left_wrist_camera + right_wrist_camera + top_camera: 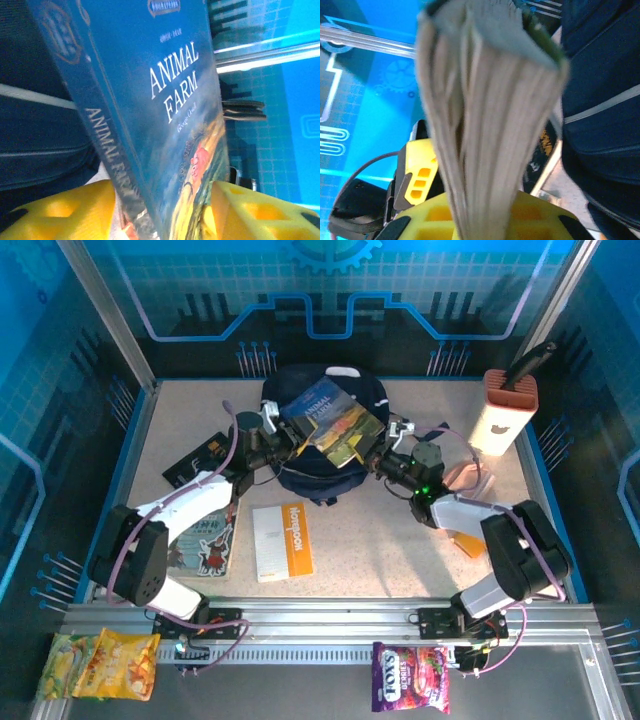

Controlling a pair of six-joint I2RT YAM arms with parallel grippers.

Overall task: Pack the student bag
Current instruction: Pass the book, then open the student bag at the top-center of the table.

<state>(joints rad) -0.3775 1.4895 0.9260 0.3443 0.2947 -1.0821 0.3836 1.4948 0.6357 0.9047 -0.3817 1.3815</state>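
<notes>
Fabric, dark navy and soft: the student bag (372, 392) lies flat at the far middle of the counter (400, 540). Its long axis runs near to far, and the pale patch sits at the end toward the back wall. It has a rounded outline and a thin white stripe across the cloth. Over it sits a book (333, 420), "Animal Farm", with a glossy blue cover, tilted and stretched left to right. The right tool (383, 454) is clenched on the fanned page edges. The left tool (287, 440) has a yellow finger either side of the spine end; gripping or loosened, I cannot tell. Nearer the arms an orange-and-white notebook (283, 540) lies flat on the speckled surface.
</notes>
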